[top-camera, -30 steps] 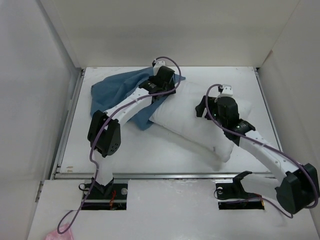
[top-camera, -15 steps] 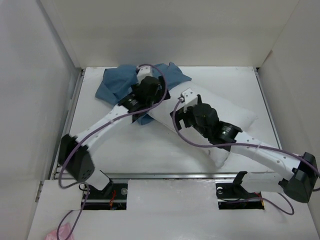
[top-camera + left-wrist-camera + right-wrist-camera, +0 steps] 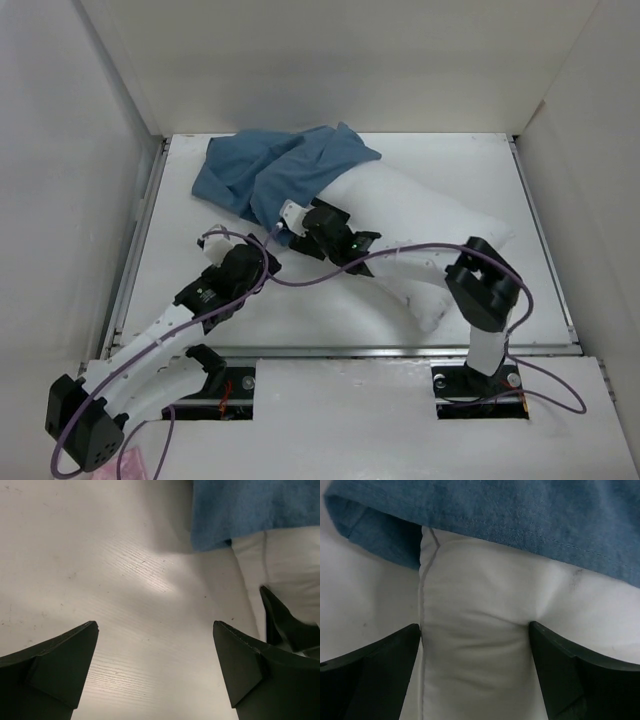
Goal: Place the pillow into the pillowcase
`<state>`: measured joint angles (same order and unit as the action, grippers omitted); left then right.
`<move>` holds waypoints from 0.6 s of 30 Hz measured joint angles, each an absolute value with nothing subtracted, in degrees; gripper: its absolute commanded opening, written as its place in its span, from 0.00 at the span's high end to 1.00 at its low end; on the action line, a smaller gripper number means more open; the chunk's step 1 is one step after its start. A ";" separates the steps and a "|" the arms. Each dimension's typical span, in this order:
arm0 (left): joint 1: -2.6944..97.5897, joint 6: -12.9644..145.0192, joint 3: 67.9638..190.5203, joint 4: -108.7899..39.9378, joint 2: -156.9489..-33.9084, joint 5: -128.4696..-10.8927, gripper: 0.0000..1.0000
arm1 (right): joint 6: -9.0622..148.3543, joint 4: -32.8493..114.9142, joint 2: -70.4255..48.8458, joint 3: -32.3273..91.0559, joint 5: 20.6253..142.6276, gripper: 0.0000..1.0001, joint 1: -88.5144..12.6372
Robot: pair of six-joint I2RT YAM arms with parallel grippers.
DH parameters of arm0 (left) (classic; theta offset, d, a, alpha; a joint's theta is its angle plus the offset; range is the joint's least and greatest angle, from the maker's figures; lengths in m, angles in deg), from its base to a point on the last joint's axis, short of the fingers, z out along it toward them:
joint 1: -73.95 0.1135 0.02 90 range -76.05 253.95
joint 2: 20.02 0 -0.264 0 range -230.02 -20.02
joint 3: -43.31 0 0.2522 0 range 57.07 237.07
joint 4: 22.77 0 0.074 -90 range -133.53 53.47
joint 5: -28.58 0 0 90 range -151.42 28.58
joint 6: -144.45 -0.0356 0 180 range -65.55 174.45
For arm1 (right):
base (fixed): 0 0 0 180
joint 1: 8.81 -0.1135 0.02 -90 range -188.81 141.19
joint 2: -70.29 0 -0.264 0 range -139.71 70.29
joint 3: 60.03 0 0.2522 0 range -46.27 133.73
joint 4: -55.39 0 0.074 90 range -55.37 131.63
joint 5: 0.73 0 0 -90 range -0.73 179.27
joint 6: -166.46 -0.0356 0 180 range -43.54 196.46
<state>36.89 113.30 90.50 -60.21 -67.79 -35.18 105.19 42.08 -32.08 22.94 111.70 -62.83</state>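
The left end effector [image 3: 155,627] is hanging wide open and empty over bare table [image 3: 100,555], and a dark part at that view's right edge is cut off and hard to identify. The right end effector [image 3: 474,626] is also standing open, gripping nothing, poised over the pillow [image 3: 430,210] just below the pillowcase [image 3: 270,165] hem. The pillow is lying mid-table with its far-left end covered by the pillowcase, so whether it is sitting inside or merely underneath is hidden, and the right arm is masking part of its near edge.
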 measured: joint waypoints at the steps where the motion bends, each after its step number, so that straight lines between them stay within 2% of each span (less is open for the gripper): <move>1: 36.91 113.84 90.39 -60.39 -67.33 -35.31 0.00 | 105.17 42.21 -34.72 24.93 112.56 0.26 -62.57; 4: 36.89 114.91 90.39 -60.08 -66.11 -35.29 0.00 | 103.64 43.43 -40.23 28.75 114.63 0.55 -60.95; 6: 36.91 115.37 90.39 -59.91 -66.15 -35.27 0.00 | 102.04 44.39 -41.10 29.54 115.35 0.95 -59.64; 7: 36.89 115.44 90.39 -59.88 -66.46 -35.27 0.00 | 100.82 44.94 -41.06 29.72 115.77 1.00 -59.01; 13: 36.89 114.74 90.35 -54.68 -71.86 -35.51 0.00 | 95.18 45.46 -38.50 30.00 115.99 1.00 -55.97; 18: 36.95 110.94 90.18 -42.29 -81.67 -35.40 0.00 | 91.95 41.35 -30.79 29.91 111.53 1.00 -52.80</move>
<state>36.95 110.94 90.18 -42.29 -81.67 -35.40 91.95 41.35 -30.79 29.91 111.53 -52.80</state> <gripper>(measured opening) 0.997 0.076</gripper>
